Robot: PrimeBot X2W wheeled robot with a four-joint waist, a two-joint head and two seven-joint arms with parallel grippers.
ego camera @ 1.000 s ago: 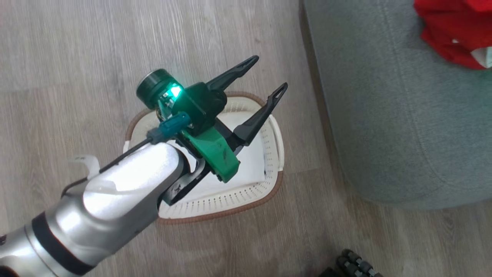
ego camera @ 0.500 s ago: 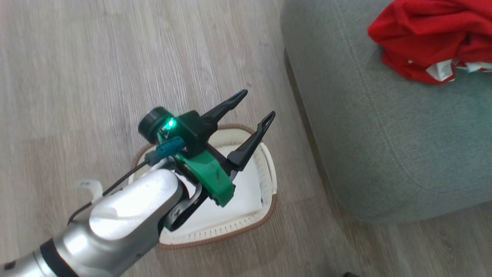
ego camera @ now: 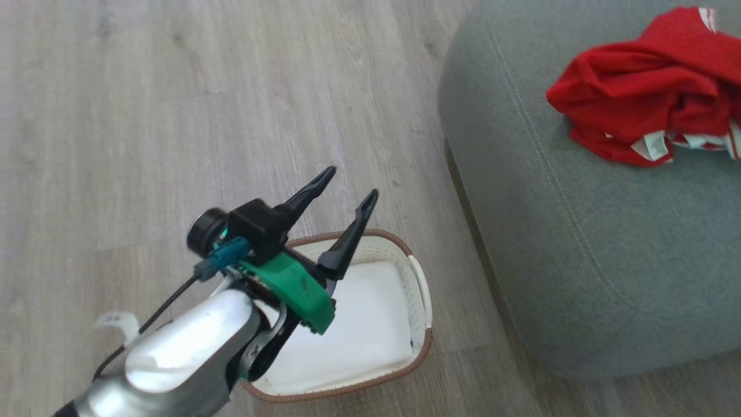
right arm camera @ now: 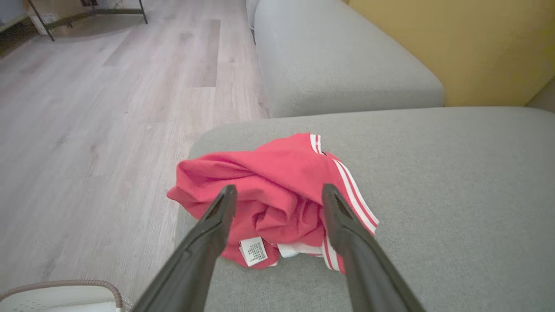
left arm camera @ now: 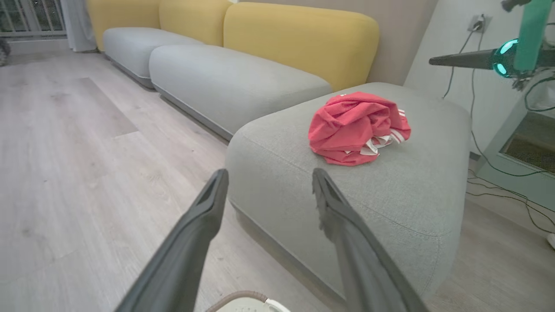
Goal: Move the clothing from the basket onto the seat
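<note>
- Left claw (ego camera: 349, 184) spread wide, nothing between its fingers, hanging over the basket (ego camera: 421, 301).
- Right claw (right arm camera: 279, 189) wide open too and empty, pointing only slightly down, toward the clothing (right arm camera: 277, 171).
- The clothing lies in a crumpled red heap on the seat (ego camera: 579, 260), well apart from the basket.
- The basket sits on the wooden floor (ego camera: 145, 116), just beside the seat.

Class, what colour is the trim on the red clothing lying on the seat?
White stripes on the clothing, clearest in the right wrist view.
</note>
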